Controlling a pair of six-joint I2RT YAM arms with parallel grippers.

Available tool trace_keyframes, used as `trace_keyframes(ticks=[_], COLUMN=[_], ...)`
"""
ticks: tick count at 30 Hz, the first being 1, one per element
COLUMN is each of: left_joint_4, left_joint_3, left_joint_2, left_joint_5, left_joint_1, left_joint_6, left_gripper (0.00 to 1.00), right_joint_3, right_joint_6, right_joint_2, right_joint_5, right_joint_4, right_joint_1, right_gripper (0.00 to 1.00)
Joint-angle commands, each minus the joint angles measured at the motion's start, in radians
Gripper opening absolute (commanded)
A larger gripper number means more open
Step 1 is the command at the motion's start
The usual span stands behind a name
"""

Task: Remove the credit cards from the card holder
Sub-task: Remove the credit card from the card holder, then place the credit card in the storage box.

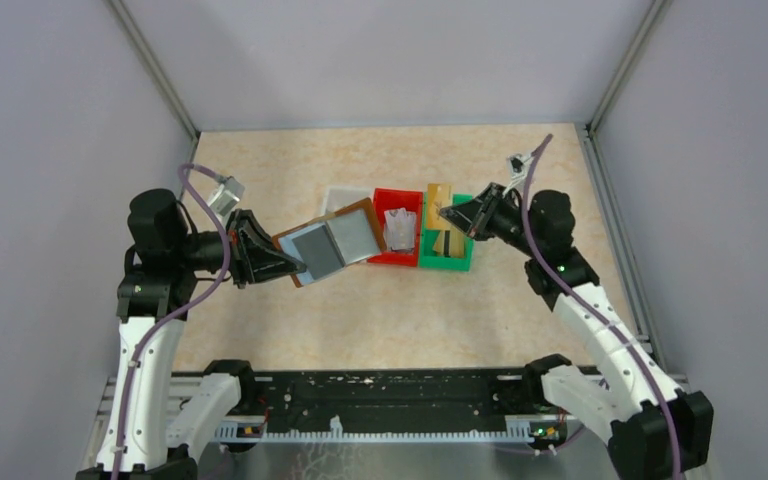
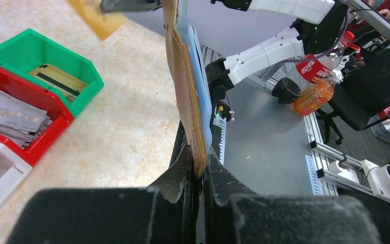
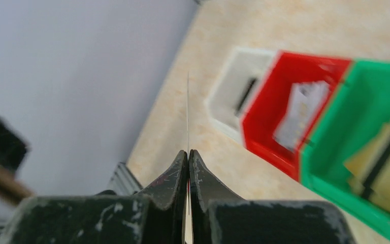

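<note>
One beige speckled table [image 1: 380, 320] lies under both arms. Three plastic bins stand on it in a row, touching each other, between the two grippers: a white bin [image 1: 345, 195] nearest to the left gripper, a red bin [image 1: 392, 258] in the middle, and a green bin [image 1: 450, 265] under the right gripper. The left gripper [image 1: 285, 262] is closed on one edge of the card holder [image 1: 335, 242]. The holder is held off the table and spread open, so its brown cover and pale bluish sleeves reach away from the fingertips toward the red bin. The right gripper [image 1: 447, 213] pinches one gold card [image 1: 439, 197] in the air over the green bin, apart from the holder. In its own wrist view this card shows only as a thin edge between the closed fingers. Silvery cards [image 2: 10, 114] are piled in the red bin, more gold cards [image 2: 61, 79] lie in the green bin, and a dark card [image 3: 246, 94] sits in the white bin.
</note>
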Motion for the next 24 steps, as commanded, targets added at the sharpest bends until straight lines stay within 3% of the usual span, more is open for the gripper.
trace_keyframes(ticks=[1, 15, 24], left_joint_4=[0.022, 0.021, 0.021], left_joint_3=[0.02, 0.022, 0.031], left_joint_2=[-0.008, -0.009, -0.003], left_joint_5=[0.018, 0.018, 0.032], left_joint_1=[0.002, 0.002, 0.002], left_joint_6=[0.01, 0.014, 0.014], left_gripper=[0.0, 0.0, 0.0], right_joint_3=[0.01, 0.064, 0.069], right_joint_6=[-0.151, -0.241, -0.239], right_joint_2=[0.096, 0.487, 0.539], right_joint_5=[0.19, 0.353, 0.39], right_joint_4=[-0.221, -0.12, -0.091], right_joint_1=[-0.013, -0.011, -0.011], right_gripper=[0.0, 0.0, 0.0])
